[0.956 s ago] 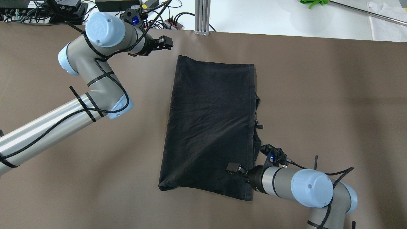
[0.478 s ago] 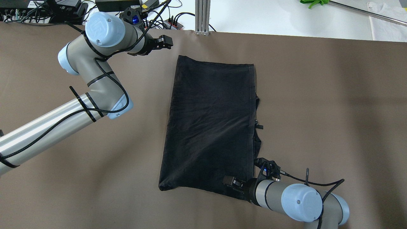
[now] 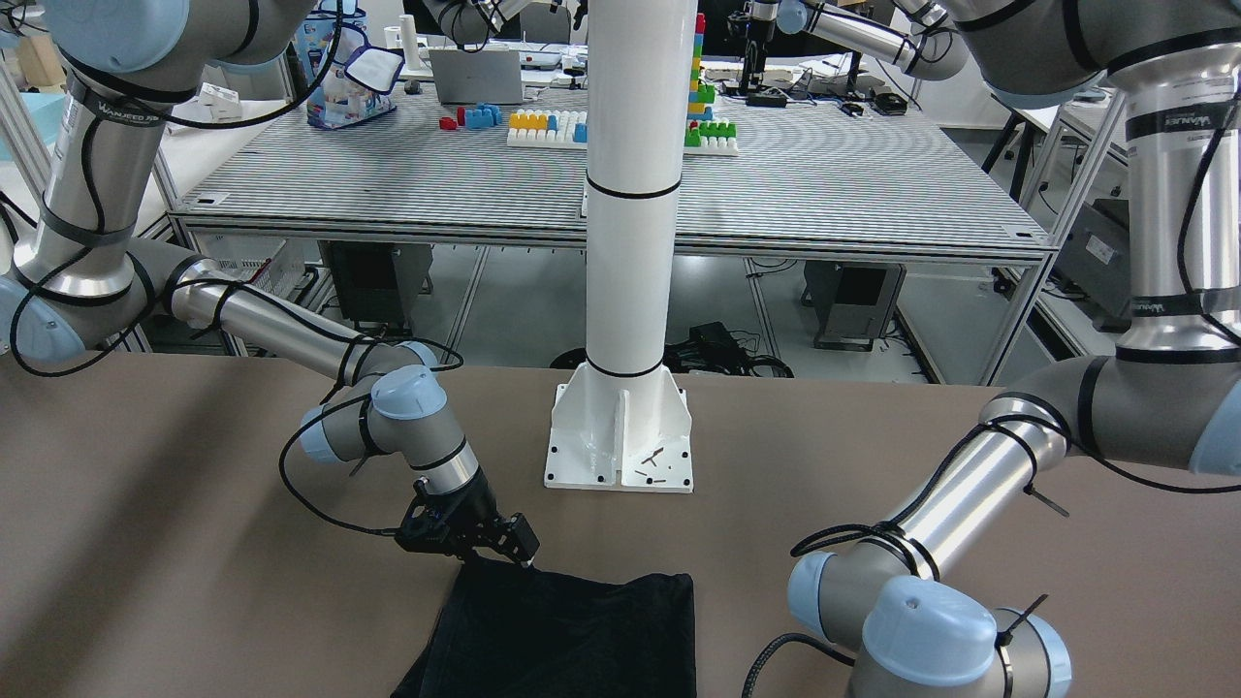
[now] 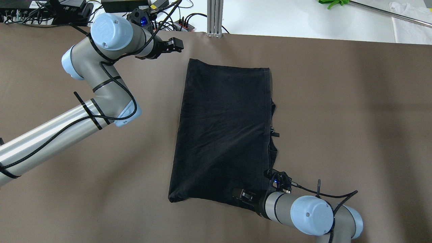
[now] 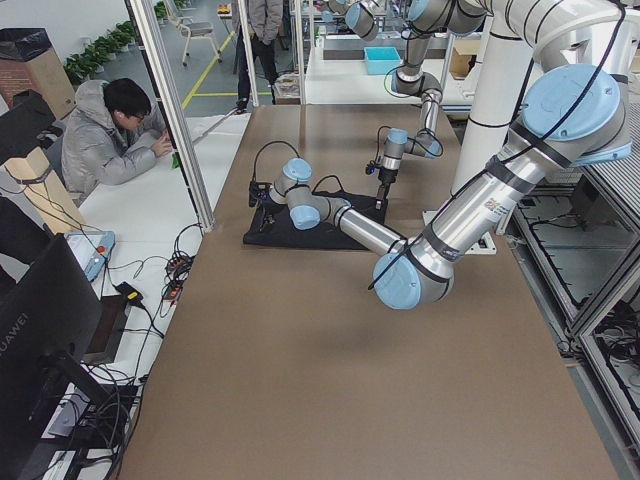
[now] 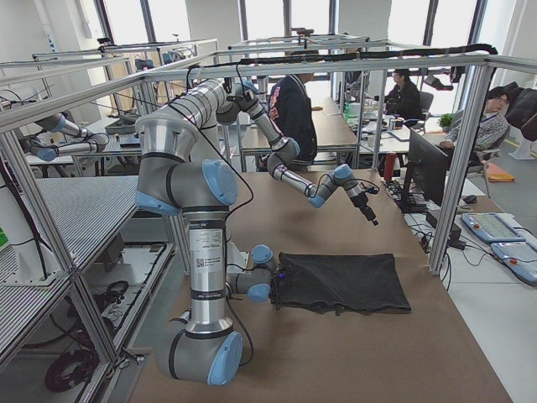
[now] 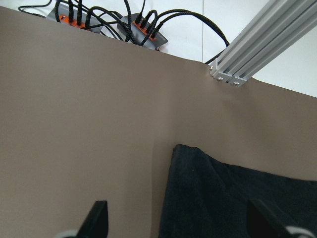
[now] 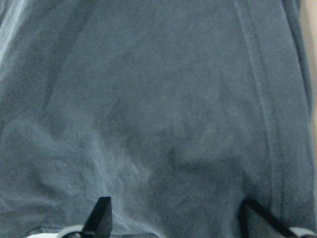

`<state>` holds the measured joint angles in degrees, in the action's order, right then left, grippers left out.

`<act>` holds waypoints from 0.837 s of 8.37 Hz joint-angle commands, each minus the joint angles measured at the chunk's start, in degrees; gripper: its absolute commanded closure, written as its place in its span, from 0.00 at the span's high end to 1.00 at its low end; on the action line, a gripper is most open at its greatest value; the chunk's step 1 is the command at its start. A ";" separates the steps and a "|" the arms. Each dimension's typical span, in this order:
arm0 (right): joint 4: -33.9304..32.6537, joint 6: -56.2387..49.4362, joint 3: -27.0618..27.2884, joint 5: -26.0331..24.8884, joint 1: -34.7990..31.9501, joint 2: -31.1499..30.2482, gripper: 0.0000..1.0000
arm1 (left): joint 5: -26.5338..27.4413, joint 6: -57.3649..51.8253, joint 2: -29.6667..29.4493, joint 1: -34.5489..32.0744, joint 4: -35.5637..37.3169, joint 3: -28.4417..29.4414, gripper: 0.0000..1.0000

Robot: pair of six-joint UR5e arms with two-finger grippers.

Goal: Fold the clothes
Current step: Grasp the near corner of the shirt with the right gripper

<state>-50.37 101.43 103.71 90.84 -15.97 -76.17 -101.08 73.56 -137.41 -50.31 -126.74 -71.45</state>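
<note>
1. The clothes (image 4: 222,135) lie flat mid-surface (image 4: 337,118): one black garment, long axis running away from me. It looks doubled over, with more cloth peeking out past its right hem.
2. Right pincer (image 4: 240,194): open, low over the near right corner. In the wrist view both fingertips (image 8: 101,218) stand wide apart with only fabric between them. I cannot tell whether they touch the cloth.
3. Left pincer (image 4: 174,44): open, gripping nothing, and clear of the garment, just off its far left corner. In the wrist view that corner sits ahead of the fingertips (image 7: 96,220).
4. Step in hand, as I judge it: taking corners for the next fold. Nothing is lifted.
5. Risk: closing on the top layer only. The cloth is thin and stacked here, so the fold would peel open instead of carrying over.
6. Risk: closing too shallow. Soft fabric slides out of the pads mid-lift.
7. Risk: pressing too deep. The tips drag on the surface and bunch the hem.
8. Risk: a one-sided lift. My two pincers sit at diagonal corners, one off the cloth, so a lone pull would skew the rectangle.
</note>
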 commanded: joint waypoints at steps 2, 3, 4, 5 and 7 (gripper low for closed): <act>-0.08 0.17 -3.16 -1.02 -0.29 4.53 0.70 | 0.00 0.00 -0.05 0.04 0.00 0.09 1.00; -0.08 0.18 -3.16 -1.02 -0.46 4.72 0.24 | 0.00 0.00 -0.05 0.04 0.00 0.09 1.00; 0.00 0.18 -3.16 -1.02 -0.64 4.89 0.00 | 0.00 0.00 -0.05 0.04 0.00 0.09 1.00; -0.17 0.18 -3.16 -1.11 -0.81 5.59 0.00 | 0.00 0.00 0.04 -0.05 0.00 0.09 1.00; -0.70 0.09 -3.25 -1.11 -1.25 6.03 0.00 | 0.00 -0.09 0.13 -0.05 0.00 0.09 1.00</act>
<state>-50.71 101.60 100.55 89.77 -16.92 -70.64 -101.07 73.56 -137.40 -50.33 -126.74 -71.37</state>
